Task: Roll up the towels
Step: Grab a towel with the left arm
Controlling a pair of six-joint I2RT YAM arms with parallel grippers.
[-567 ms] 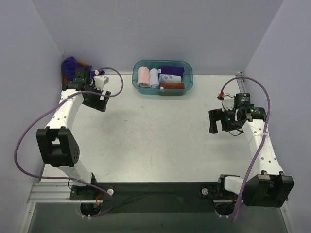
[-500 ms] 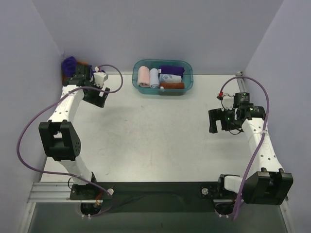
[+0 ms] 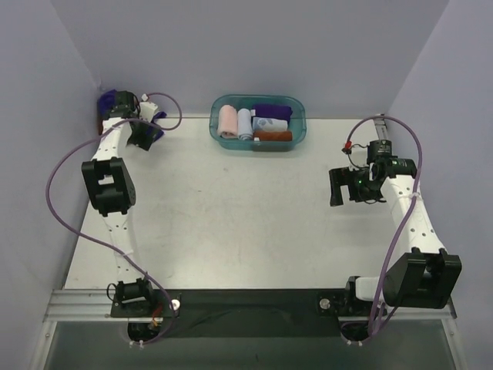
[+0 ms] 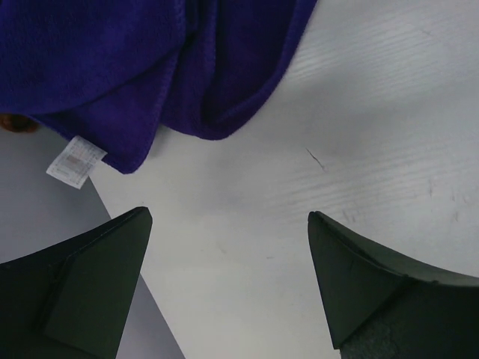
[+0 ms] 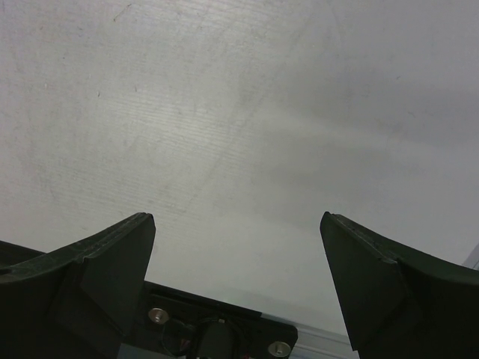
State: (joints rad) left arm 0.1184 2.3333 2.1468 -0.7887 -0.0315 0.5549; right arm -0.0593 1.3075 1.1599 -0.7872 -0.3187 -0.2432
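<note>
A deep purple towel (image 4: 150,60) lies crumpled in the table's far left corner (image 3: 110,100), with a white tag (image 4: 75,161) at its edge. Only a sliver of the rust-brown towel (image 4: 15,123) shows behind it. My left gripper (image 3: 145,137) is open and empty just short of the purple towel's hem, with bare table between its fingertips (image 4: 228,213). My right gripper (image 3: 337,187) is open and empty above the table at the right, and in its wrist view (image 5: 238,217) bare table shows, with the black mount and metal rail at its edge.
A teal basket (image 3: 303,123) at the back centre holds rolled pink, pale blue and white patterned cloths, plus a purple and a rust-brown roll. Lavender walls close in the back and the sides. The left wall's foot (image 4: 45,217) is next to my left finger.
My left arm has reached further into the far left corner, and its gripper now covers most of the towel pile. My right gripper has shifted slightly towards the back.
</note>
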